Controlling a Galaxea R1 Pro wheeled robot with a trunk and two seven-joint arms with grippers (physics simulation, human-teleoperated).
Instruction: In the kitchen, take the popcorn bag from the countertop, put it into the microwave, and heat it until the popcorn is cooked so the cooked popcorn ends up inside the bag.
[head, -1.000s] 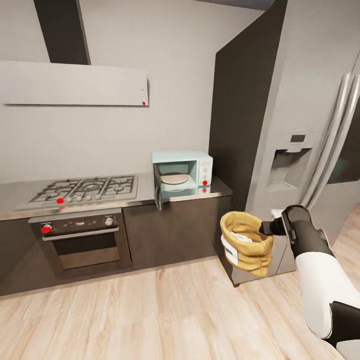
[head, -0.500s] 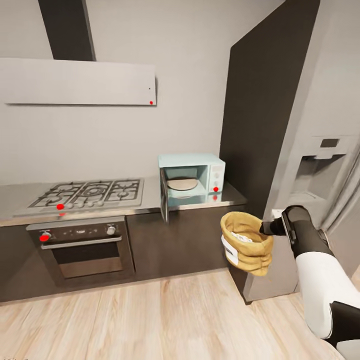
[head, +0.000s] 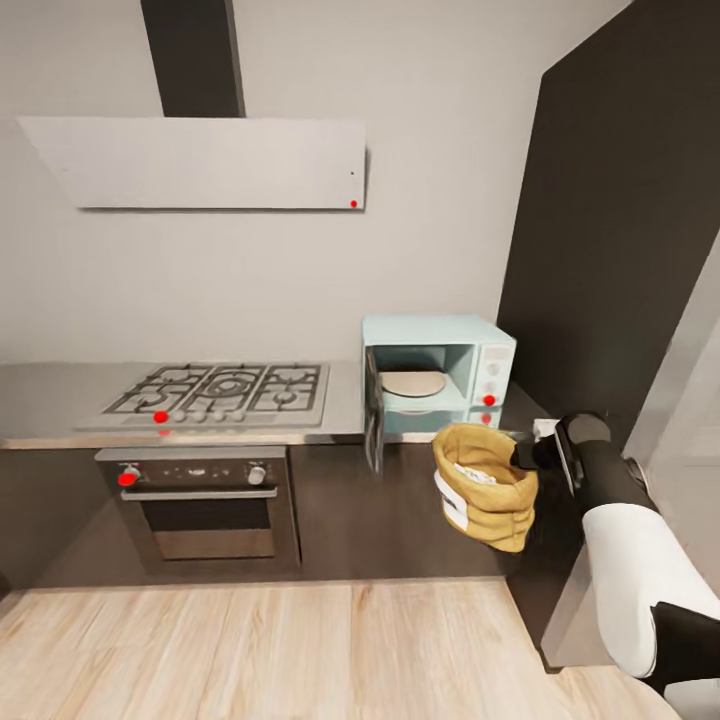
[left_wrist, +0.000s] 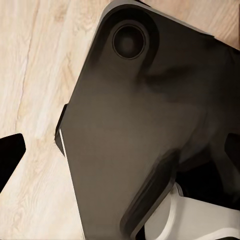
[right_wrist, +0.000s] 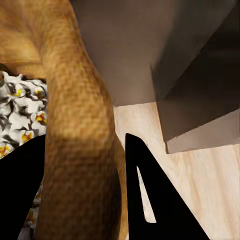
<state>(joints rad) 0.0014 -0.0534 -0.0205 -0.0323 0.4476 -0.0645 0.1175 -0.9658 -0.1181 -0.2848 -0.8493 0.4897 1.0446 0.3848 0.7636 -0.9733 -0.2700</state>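
The tan popcorn bag (head: 484, 488) hangs in front of the dark cabinets, just below and in front of the microwave. My right gripper (head: 524, 456) is shut on the bag's rolled rim. In the right wrist view the rim (right_wrist: 75, 125) runs between the two black fingers (right_wrist: 150, 200), and pale popcorn (right_wrist: 17, 105) shows inside. The mint-blue microwave (head: 482, 345) stands on the grey countertop (head: 345, 400) with its door (head: 375, 410) swung open and a round plate inside. In the left wrist view my left gripper (left_wrist: 120, 155) is open over the robot's dark base and the wood floor.
A steel gas hob (head: 225, 392) sits left of the microwave over a steel oven (head: 205, 500). A flat hood (head: 200, 160) hangs on the wall above. A tall dark panel (head: 620, 200) and the grey fridge (head: 690, 400) stand close on the right. Wood floor (head: 280, 640) lies in front.
The head view has shifted: the counter and microwave stand closer and further right in the picture. The bag stays held in my right gripper.
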